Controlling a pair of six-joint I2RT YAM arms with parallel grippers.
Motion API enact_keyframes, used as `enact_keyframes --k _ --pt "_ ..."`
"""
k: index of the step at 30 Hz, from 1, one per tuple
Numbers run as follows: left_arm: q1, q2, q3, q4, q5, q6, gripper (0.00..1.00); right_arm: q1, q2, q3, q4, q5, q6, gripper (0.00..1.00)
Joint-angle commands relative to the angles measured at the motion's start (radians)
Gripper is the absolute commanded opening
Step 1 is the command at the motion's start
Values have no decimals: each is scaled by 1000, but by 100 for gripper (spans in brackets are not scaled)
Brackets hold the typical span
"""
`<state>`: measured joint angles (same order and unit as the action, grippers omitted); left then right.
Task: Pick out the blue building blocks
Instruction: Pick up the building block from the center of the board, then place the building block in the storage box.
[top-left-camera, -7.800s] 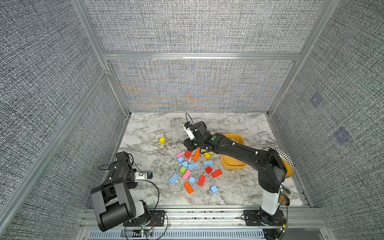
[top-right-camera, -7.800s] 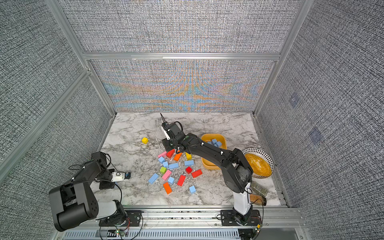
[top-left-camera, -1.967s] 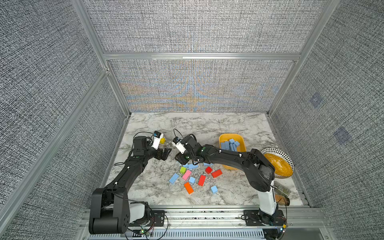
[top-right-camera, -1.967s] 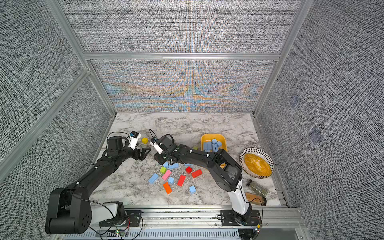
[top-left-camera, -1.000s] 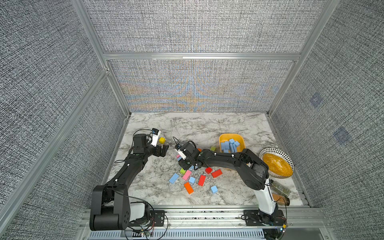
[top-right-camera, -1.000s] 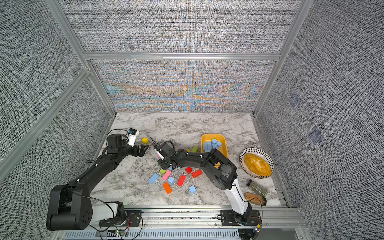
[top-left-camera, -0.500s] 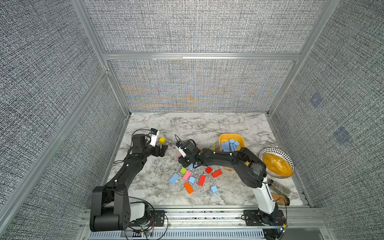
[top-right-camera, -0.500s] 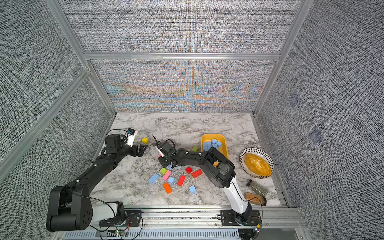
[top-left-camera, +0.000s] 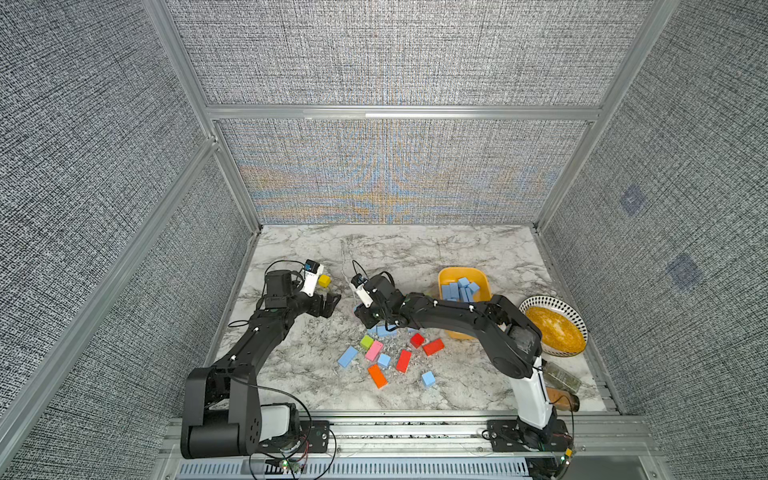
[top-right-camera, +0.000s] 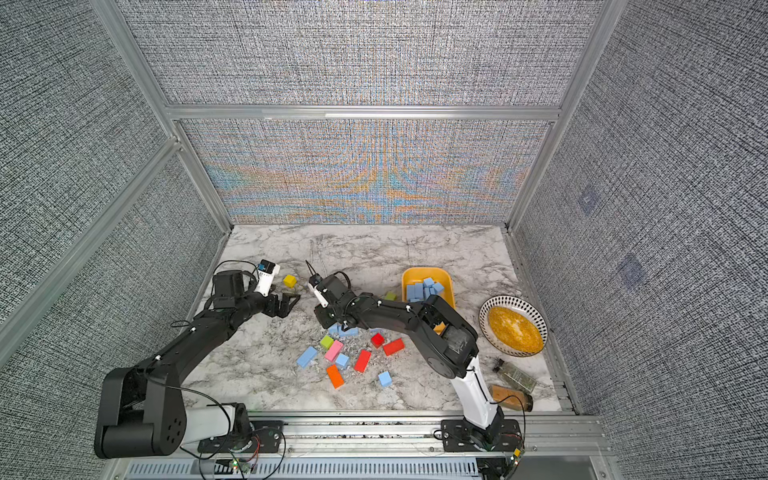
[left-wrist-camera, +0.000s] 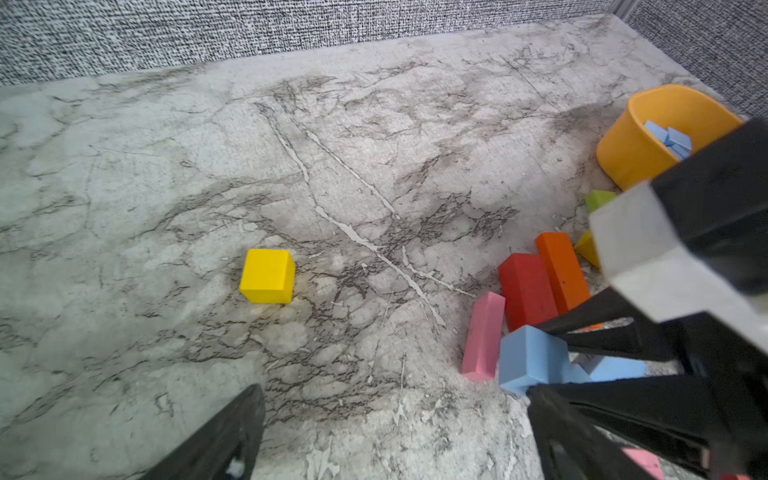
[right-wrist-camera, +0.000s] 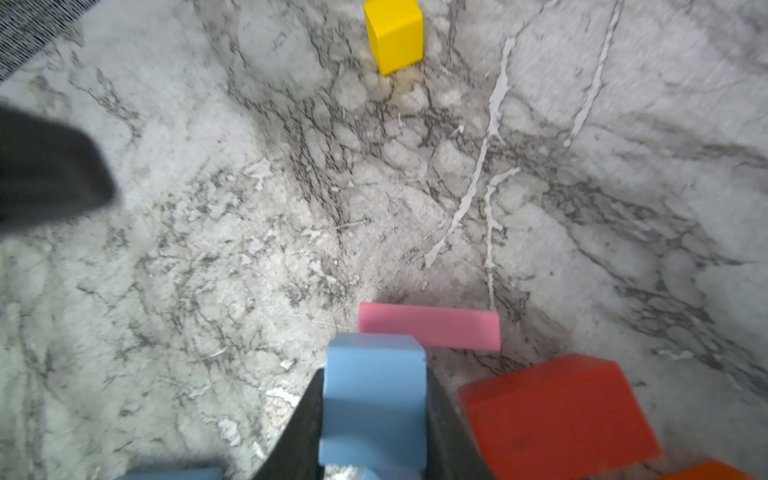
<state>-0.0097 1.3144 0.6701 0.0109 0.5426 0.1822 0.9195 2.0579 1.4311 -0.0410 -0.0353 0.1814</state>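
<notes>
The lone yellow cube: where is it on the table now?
In both top views the yellow cube sits alone, back-left of the block pile, just beyond the open left hand.

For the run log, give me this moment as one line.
right gripper: shut on blue block | left gripper: open, empty | yellow bin: holds sorted blue blocks | table: loose blue blocks

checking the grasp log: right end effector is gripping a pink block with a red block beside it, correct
Not pink: the right wrist view shows the right end effector gripping a blue block. The pink brick lies ungripped just beyond it; the red block is beside it.
</notes>
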Motion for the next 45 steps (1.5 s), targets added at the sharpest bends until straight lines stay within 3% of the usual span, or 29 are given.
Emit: enact_keyframes --k 1,13,21,27,35,45 --pt "2 3 -1 34 77 -7 100 -7 -46 -7 47 7 10 22" --pt "-47 29 42 0 119 17 100 -109 -251 -166 37 59 54 22" --pt "-190 102 164 -74 123 14 99 -300 -464 -351 -34 93 99 21" --pt "-289 209 275 -91 67 -58 97 -459 -574 -451 -103 82 102 20" --pt "-360 400 578 -272 45 -94 98 -657 -637 -524 -132 10 117 20" --pt "-412 477 648 -260 37 -178 100 -701 -584 -539 -131 8 102 20"
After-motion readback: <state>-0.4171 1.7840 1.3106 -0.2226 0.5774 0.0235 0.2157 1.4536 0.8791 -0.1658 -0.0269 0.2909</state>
